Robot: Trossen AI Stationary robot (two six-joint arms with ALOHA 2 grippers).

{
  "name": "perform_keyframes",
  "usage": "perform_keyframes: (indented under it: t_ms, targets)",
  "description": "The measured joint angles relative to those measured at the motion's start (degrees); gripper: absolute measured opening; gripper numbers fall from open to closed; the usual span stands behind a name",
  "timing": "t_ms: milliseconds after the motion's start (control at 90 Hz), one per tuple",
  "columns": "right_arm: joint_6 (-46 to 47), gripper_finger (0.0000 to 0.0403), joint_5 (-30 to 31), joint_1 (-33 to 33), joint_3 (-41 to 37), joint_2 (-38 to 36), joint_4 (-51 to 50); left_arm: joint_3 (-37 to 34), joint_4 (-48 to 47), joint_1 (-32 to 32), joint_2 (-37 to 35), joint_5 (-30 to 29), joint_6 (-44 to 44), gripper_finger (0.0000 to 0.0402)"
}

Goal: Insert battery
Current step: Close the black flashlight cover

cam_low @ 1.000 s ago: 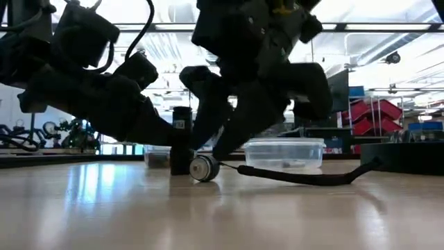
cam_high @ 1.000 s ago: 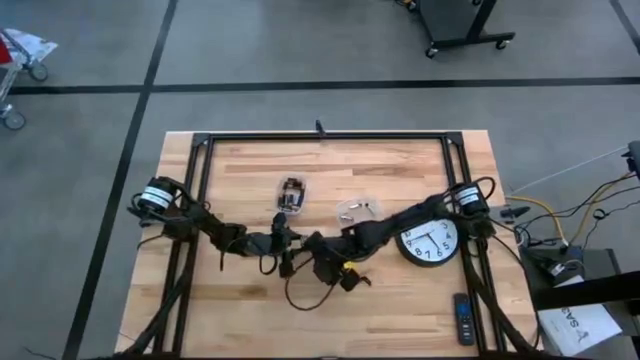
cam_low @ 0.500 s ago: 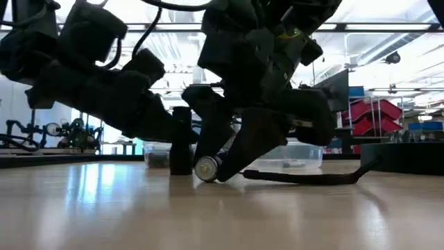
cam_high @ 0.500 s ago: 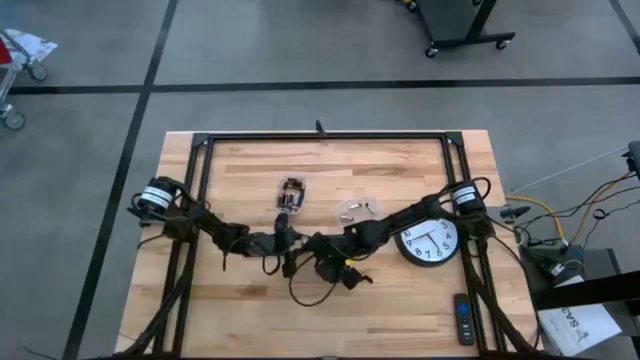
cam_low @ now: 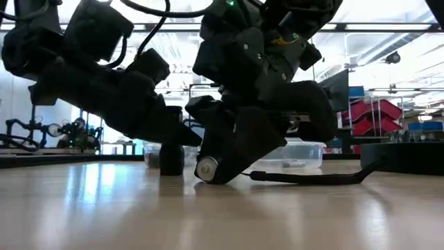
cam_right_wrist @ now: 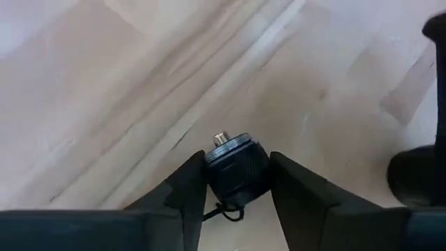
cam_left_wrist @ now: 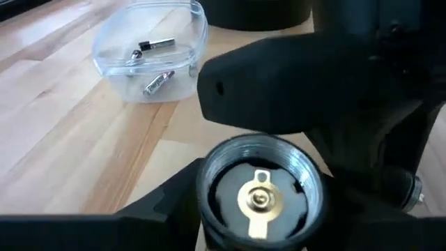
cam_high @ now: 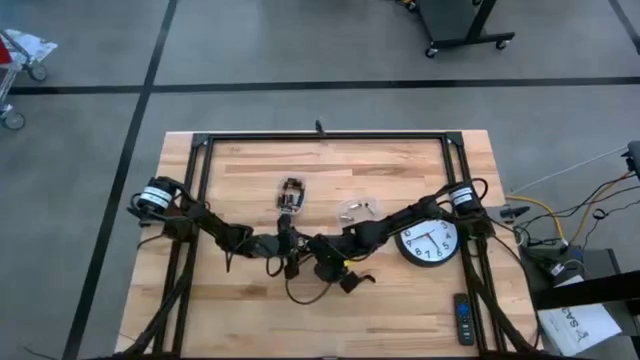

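Note:
A black flashlight tube [cam_low: 171,154] stands upright at the table's middle, its open threaded end [cam_left_wrist: 259,192] showing a brass contact inside. My left gripper [cam_high: 283,243] is shut on it. Just to its right, my right gripper [cam_high: 318,252] is shut on a black end cap [cam_right_wrist: 235,167] with a silver button, low over the table. The cap's black cord [cam_low: 305,178] trails along the wood. Two batteries [cam_left_wrist: 159,82] lie in a clear tub [cam_high: 358,209] beyond the grippers. My left gripper pinches the tube between its two fingers, just below the open threaded rim [cam_left_wrist: 203,203]. The tube stands upright, open end up, and its lower end [cam_low: 171,170] reaches the table top. My right gripper pinches the end cap's round sides [cam_right_wrist: 211,174] between its two fingers, coming slanting down from the table's right. The silver button end [cam_low: 206,169] points toward the near edge, close to the wood. The cord hangs slack from the cap onto the table.
A clear tub with small dark items in it lies on the far side of the grippers. On the right lie a wall clock [cam_high: 430,242] under the right arm and a remote [cam_high: 462,318] near the front edge. The cord loops on the wood [cam_high: 300,295] in front.
My right gripper has come slightly toward the table's right and sunk lower, a little farther from the tube. My left gripper has shifted the upright tube a little toward the table's left. The cord loop on the table has been dragged along.

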Motion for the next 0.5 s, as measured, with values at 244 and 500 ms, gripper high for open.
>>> perform_keyframes:
  t_ms: [244, 500]
  targets:
    - [6.8, 0.0122, 0.3, 0.1, -0.1, -0.2, -0.1, -0.2, -5.1, 0.0, -4.6, -0.6, 1.2, 0.0180]
    - [13.1, 0.0115, 0.8, 1.3, -0.3, -1.9, -1.6, -0.2, -11.1, 0.0, -12.0, -0.6, 3.7, 0.0183]
